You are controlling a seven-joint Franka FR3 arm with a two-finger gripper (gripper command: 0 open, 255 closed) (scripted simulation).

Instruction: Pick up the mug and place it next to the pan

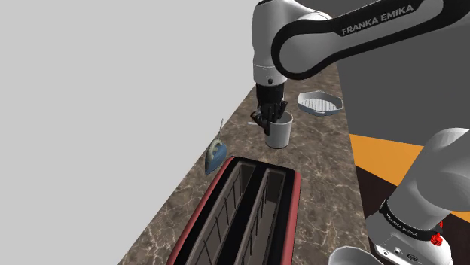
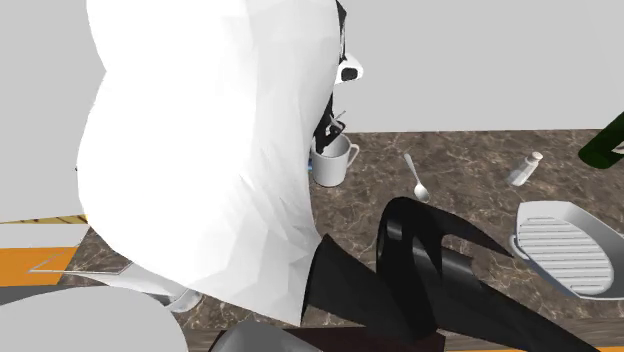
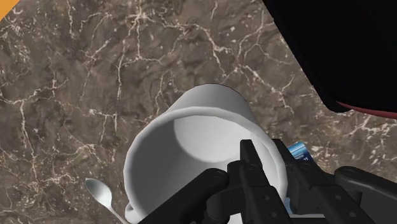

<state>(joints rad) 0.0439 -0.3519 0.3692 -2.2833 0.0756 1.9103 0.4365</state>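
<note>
A white mug (image 1: 279,132) stands on the dark marble counter (image 1: 324,158), and my black gripper (image 1: 269,120) comes down on its rim from above. In the wrist view the gripper (image 3: 266,159) is shut on the mug (image 3: 191,143), one finger inside the rim and one outside its wall. Whether the mug is off the counter I cannot tell. The white ribbed pan (image 1: 321,103) lies further along the counter, beyond the mug. In the second exterior view the mug (image 2: 334,163) is at the centre and the pan (image 2: 566,248) at that view's right.
A red and black toaster (image 1: 241,218) fills the near end of the counter. A blue object (image 1: 215,156) lies by the counter edge beside the mug. A spoon (image 2: 417,180) and a small shaker (image 2: 525,170) lie between mug and pan, with a dark green bottle beyond the shaker.
</note>
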